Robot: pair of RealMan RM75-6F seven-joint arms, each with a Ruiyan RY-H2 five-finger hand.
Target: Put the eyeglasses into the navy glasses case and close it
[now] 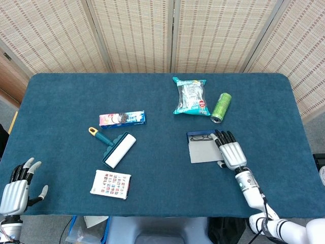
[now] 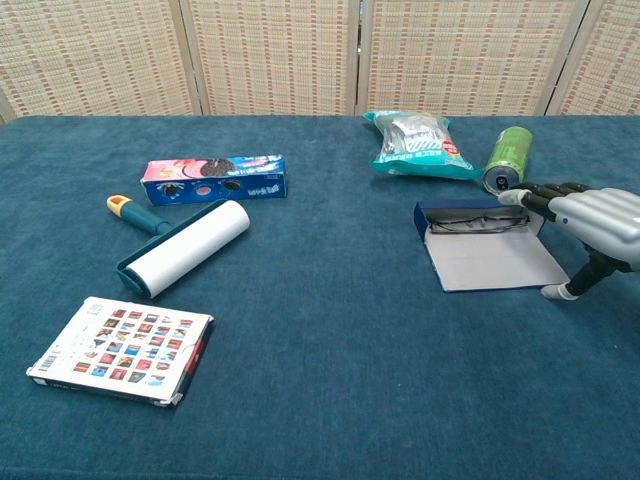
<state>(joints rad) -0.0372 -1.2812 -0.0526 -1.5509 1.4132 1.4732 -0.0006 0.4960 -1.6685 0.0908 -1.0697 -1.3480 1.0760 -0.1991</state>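
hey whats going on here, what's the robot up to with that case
The right hand is at the right end of the open navy glasses case, its fingers reaching the case's far corner. The eyeglasses already lie in the tray, and the grey lid flap lies flat on the table, so the case is not yet closed. The left hand hangs open off the table's near-left corner, holding nothing.

A table (image 1: pixel 61 96) covered in dark blue cloth carries everything. Near its centre-right lies the open navy glasses case (image 1: pixel 204 148), grey flap (image 2: pixel 497 265) flat on the cloth. At its one o'clock a green can (image 1: pixel 221 107) lies on its side, a snack bag (image 1: pixel 190 95) beside it. Toward nine o'clock sit a cookie box (image 1: pixel 122 119) and a lint roller (image 1: pixel 115 147), with a card pack (image 1: pixel 110 184) at eight.
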